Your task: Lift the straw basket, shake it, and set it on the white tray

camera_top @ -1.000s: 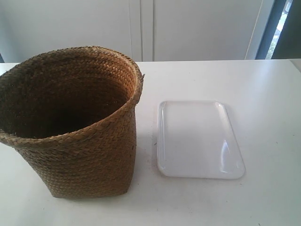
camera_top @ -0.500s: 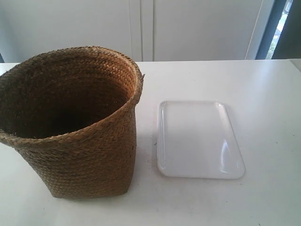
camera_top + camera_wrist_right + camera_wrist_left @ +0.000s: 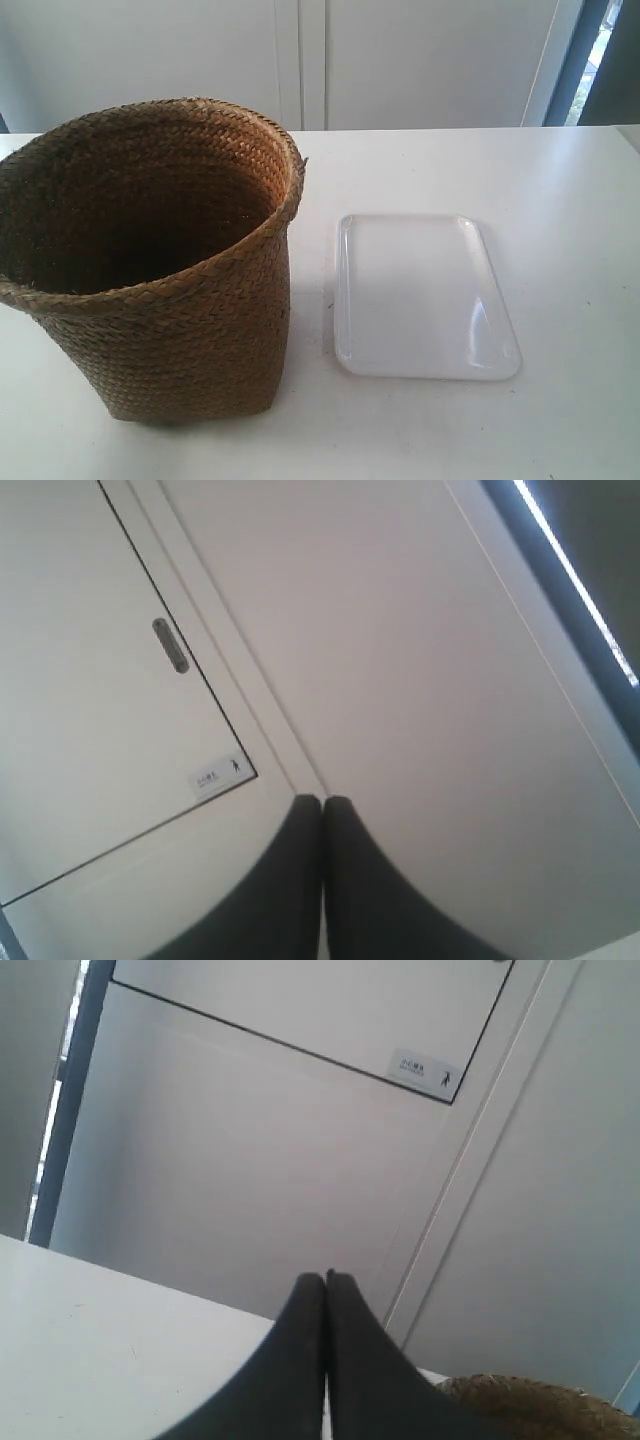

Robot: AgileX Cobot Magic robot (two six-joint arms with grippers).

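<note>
The straw basket (image 3: 170,330) stands upright on the white table at the exterior view's left, tan-brown and woven, its inside dark. Just beside it to the right the white tray (image 3: 420,295) lies flat with nothing on it, a narrow gap between the two. No arm shows in the exterior view. My left gripper (image 3: 325,1280) is shut with nothing between its black fingers, and a bit of the straw basket's rim (image 3: 530,1405) shows close by. In the right wrist view my right gripper (image 3: 322,802) is shut too, holding nothing and pointing at a wall.
The white table (image 3: 560,200) runs back to a pale wall with panel doors (image 3: 300,60). A dark window frame (image 3: 580,60) stands at the back right. The right wrist view shows a door panel with a handle (image 3: 170,645).
</note>
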